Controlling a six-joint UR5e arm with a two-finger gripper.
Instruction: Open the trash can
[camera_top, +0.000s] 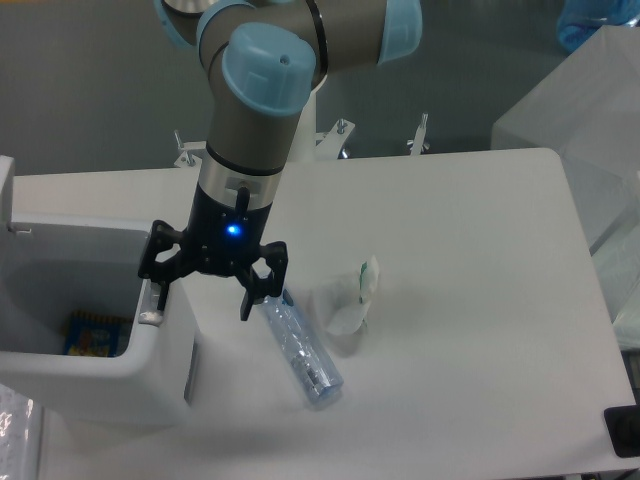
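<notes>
Trash can (95, 375) at the left edge of the white surface (470, 300), white and box-shaped, lid swung up at the far left so only its edge (6, 195) shows; interior exposed, with a blue and yellow packet (95, 335) lying at the bottom; grey push tab (152, 303) on the near right rim.

Claw (205, 295) spread apart, clamped on nothing, blue light lit on its body; left-hand finger (162, 285) down at the push tab, whether pressing or just above cannot be told; other finger (250, 295) hanging in the air, much higher than a clear plastic bottle (303, 352).

Bottle flat on the surface, just right of the can, slanting toward the near edge; crumpled white wrapper with a green tip (350, 300) just beside it on the right.
</notes>
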